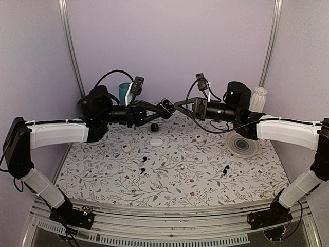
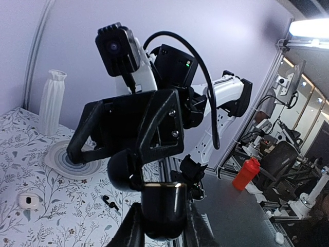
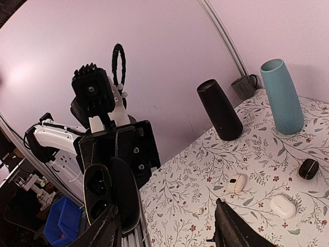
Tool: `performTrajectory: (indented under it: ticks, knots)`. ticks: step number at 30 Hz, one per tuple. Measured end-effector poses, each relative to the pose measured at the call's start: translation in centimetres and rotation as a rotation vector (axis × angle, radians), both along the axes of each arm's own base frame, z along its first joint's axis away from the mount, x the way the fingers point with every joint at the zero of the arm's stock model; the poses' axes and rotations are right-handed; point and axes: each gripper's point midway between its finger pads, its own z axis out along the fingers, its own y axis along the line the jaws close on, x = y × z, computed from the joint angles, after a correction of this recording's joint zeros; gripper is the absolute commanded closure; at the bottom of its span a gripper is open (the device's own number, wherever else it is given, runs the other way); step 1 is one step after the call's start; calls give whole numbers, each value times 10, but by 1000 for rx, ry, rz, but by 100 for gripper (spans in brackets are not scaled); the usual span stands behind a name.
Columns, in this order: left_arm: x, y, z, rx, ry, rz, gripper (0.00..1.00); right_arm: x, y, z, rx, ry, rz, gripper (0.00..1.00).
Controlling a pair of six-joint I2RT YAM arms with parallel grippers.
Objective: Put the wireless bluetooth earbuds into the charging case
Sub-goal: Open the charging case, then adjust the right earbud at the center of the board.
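My left gripper (image 2: 163, 232) is shut on the glossy black charging case (image 2: 163, 206) and holds it in mid-air over the back of the table. In the right wrist view the case (image 3: 98, 193) stands open, with two empty sockets showing and its lid beside them. My right gripper (image 3: 167, 231) is open and empty, with its fingers spread wide right next to the case. In the top view the two grippers meet, the left (image 1: 165, 108) and the right (image 1: 178, 105). Tiny black earbuds (image 1: 144, 158) lie on the floral cloth, two more lie to the right and also show in the left wrist view (image 2: 109, 202).
White cases (image 1: 156, 142) (image 1: 126, 147) (image 1: 199, 138) and a small black case (image 1: 153, 127) lie mid-table. A ringed plate (image 1: 242, 143) and a white vase (image 1: 258, 99) are at the back right. A teal vase (image 3: 280, 95), a black vase (image 3: 220, 109) and a grey mug (image 3: 244, 85) are at the back left.
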Motion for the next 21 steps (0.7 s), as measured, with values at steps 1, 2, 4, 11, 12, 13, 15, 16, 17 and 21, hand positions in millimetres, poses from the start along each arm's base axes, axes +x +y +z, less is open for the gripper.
performTrajectory:
  ticks: [1,2,4,11,12,13,15,16,17,21]
  knots:
    - [1,0,0,0,0,7,100,0,0,-1,-4,1,-3,37]
    - [3,0,-1,1,0,16,100,0,-1,0,-7,1,-5,37]
    - [6,0,-1,0,-1,34,100,0,-3,1,-12,-3,-16,36]
    - [17,6,-3,-2,2,101,100,-5,-16,11,-26,-15,-60,36]
    - [19,7,-4,-2,4,111,100,-6,-19,10,-32,-12,-72,36]
    - [20,8,-4,-2,4,118,100,-5,-22,9,-42,-6,-90,36]
    - [23,12,-5,-3,7,138,100,-4,-27,2,-67,16,-122,36]
    - [24,13,-5,-3,8,147,100,-3,-30,-4,-83,31,-139,36]
    - [25,15,-5,-4,9,158,100,-2,-32,-10,-98,46,-154,36]
    - [29,22,-2,-14,3,197,100,3,-45,-56,-205,156,-234,36]
